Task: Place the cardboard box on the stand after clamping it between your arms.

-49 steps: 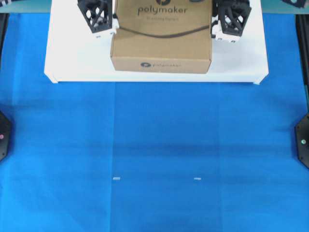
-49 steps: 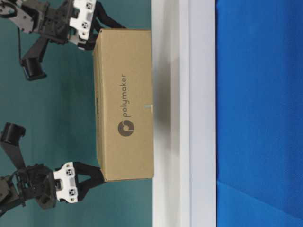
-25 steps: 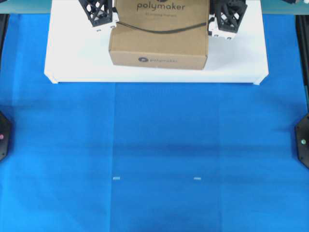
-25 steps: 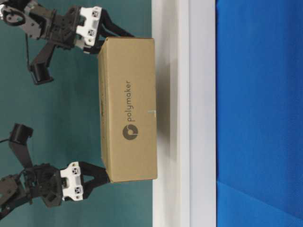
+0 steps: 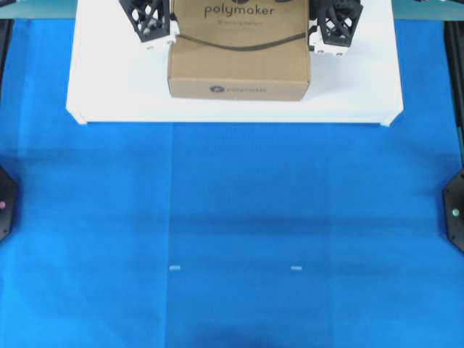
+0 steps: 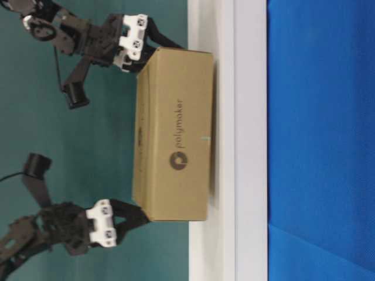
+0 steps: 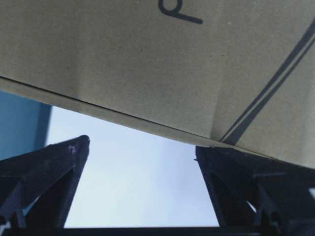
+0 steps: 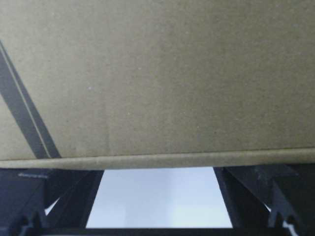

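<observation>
The brown cardboard box (image 5: 239, 54) printed "polymaker" is over the back middle of the white stand (image 5: 109, 90). In the table-level view the box (image 6: 176, 134) is level with the stand (image 6: 249, 140) top, with a thin shadow under it; I cannot tell if it touches. My left gripper (image 5: 154, 22) presses the box's left side and my right gripper (image 5: 330, 25) its right side. Both show in the table-level view, one at the top and one at the bottom. In the wrist views the left gripper (image 7: 142, 147) and the right gripper (image 8: 157, 172) have jaws spread wide, their tips against the box's lower edge.
Blue cloth (image 5: 232, 232) covers the table in front of the stand, with two small white marks (image 5: 174, 267) (image 5: 296, 267). Black arm bases stand at the left edge (image 5: 3, 203) and the right edge (image 5: 455, 210). A teal wall (image 6: 88, 140) lies behind.
Both arms have lowered the clamped box toward the stand's top and carried it slightly farther back. The jaws have stayed spread.
</observation>
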You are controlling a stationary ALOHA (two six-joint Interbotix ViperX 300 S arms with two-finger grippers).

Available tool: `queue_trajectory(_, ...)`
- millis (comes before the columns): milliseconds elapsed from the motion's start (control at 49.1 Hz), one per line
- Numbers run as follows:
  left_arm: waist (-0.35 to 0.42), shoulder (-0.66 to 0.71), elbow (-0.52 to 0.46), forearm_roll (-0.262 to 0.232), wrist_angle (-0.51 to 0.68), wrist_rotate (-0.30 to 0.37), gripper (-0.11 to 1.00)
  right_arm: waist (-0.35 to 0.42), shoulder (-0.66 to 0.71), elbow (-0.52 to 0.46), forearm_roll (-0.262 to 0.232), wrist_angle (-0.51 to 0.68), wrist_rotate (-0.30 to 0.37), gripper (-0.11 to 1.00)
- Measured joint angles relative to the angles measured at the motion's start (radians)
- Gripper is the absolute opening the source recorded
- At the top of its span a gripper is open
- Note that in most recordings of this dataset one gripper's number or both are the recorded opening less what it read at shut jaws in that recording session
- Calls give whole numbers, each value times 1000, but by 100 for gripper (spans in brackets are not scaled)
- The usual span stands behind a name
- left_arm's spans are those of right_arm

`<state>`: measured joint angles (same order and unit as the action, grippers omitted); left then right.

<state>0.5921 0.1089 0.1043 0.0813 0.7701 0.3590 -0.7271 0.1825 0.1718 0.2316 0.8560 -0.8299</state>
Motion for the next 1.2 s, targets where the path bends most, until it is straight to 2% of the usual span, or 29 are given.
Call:
queue_trajectory(224,14,-6,84,-2,-87,-2,87,-3,9,9,23,-8,-8,97)
queue_trajectory(346,28,-14,107,-2,-132,-2,87,-15,9,51,38,-43,-8,96)
queue_trajectory(591,60,-29,144,-3,-186,-11,87,-55,-11,101,69,-114,-25,96)
queue_trajectory(957,60,-124,259,-21,-221,-37,87,-67,-23,130,92,-127,-38,96)
queue_trajectory(1201,109,-198,318,-25,-224,15,87,-115,-114,196,97,-130,-32,96)
